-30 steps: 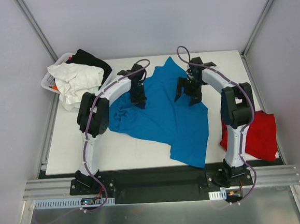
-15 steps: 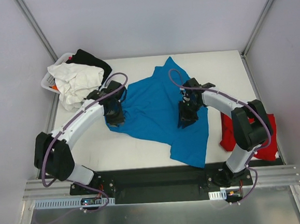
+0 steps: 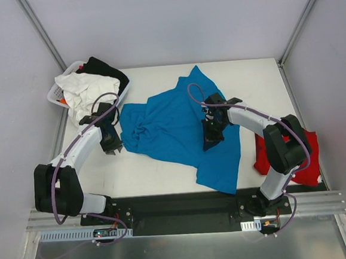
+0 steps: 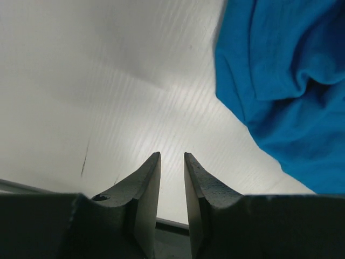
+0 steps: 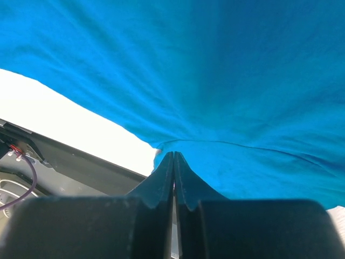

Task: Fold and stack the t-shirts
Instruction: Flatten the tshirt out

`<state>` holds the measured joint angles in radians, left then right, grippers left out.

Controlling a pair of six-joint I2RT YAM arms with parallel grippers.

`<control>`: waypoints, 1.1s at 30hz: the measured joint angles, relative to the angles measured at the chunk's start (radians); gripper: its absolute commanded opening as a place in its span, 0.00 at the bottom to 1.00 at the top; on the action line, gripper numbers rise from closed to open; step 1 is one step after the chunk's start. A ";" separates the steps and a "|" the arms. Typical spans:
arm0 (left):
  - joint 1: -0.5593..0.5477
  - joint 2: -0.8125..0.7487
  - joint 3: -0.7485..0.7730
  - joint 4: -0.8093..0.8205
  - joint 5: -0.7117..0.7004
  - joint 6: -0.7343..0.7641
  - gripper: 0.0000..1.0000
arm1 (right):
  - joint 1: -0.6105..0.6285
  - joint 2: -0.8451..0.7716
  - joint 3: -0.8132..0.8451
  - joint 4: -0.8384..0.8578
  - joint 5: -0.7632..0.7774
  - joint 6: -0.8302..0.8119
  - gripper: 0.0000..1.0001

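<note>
Top external view: we are logging the left gripper [image 3: 111,145] off the cloth, over bare table [image 3: 152,173] just beside the left edge of the turquoise t-shirt [image 3: 172,123]. A second ago it was planted on the shirt's far part; it has swung left and toward the near edge. On its wrist camera we are seeing the jaws standing narrowly apart with nothing between them, only table below and blue fabric off to the upper right.

We are noting the opposite change on the right gripper [image 3: 211,141]. It was wide a second ago, higher up the shirt; it has come nearer and its jaws are now closed. In the right wrist view the creases are converging on the fingertips, but we are reading this as jaws shut on nothing, just above the turquoise cloth near its right side.

The turquoise shirt is lying mid-table, unfolded, bunched near its left side and trailing toward the near edge; its left part is lying where it did before. The red t-shirt [image 3: 304,161] is sitting crumpled at the table's right edge, partly hidden behind the right arm, well apart from the grippers.

Judgement: we are taking this as a regrasp during flattening, with one side released and the other not yet taken up. Folding is not yet started and stacking is some way off. The left hand probably needs a fresh hold on the left hem before any spread.
</note>
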<state>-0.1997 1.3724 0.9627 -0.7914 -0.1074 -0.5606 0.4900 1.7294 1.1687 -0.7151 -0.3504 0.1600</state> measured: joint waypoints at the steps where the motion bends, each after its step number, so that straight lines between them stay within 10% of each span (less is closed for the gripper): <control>1: 0.016 0.003 0.000 0.017 0.002 0.009 0.25 | 0.002 0.000 0.000 -0.001 0.002 0.000 0.04; 4: 0.031 0.045 0.002 0.069 0.029 0.036 0.26 | 0.008 0.000 0.000 -0.007 0.006 0.000 0.05; 9: 0.031 0.175 0.034 0.147 0.131 0.076 0.56 | 0.019 0.000 0.000 -0.017 0.021 0.000 0.04; 33: 0.155 0.311 0.109 0.277 0.113 0.165 0.52 | 0.020 -0.061 -0.047 -0.067 0.076 -0.005 0.05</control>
<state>-0.0448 1.6833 1.0714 -0.5140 0.0051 -0.3958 0.5102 1.6680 1.1217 -0.7818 -0.2741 0.1551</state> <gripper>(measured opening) 0.513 0.045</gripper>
